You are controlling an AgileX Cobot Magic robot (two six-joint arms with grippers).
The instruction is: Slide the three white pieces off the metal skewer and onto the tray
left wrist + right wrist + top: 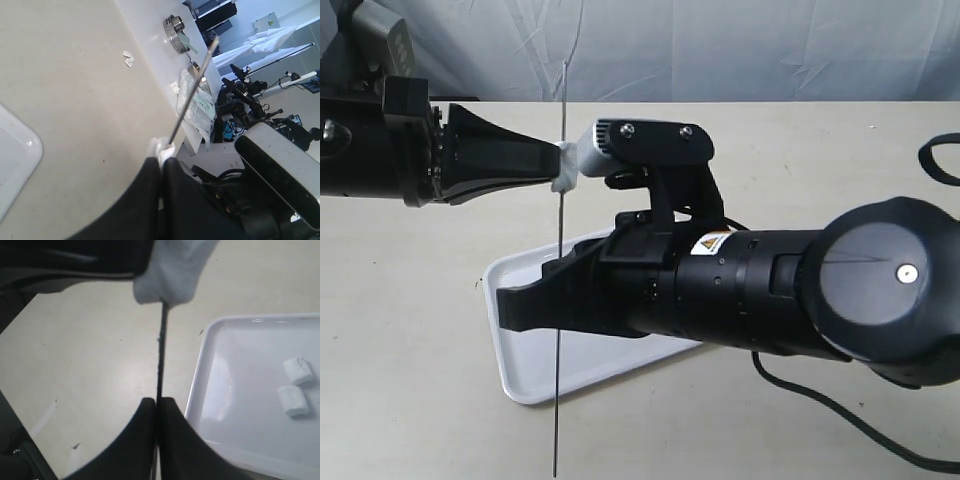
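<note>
The metal skewer [560, 380] stands upright above the table, its thin rod [192, 95] running up past the table edge. One white piece [565, 172] is still threaded on it, and my left gripper [558, 165] is shut on that piece [161, 146]. Lower down the rod [161, 355], my right gripper [512, 305] is shut on the skewer, jaws pressed together around it [157, 402]. The held white piece [170, 275] hangs above those jaws. Two white pieces [298, 370] [293, 401] lie on the tray [200, 365]. In the exterior view my right arm hides them.
The tray [520, 385] lies on the beige table under my right arm. A black cable [820, 405] trails over the table at the right. A grey cloth backdrop [740, 50] hangs behind the far table edge.
</note>
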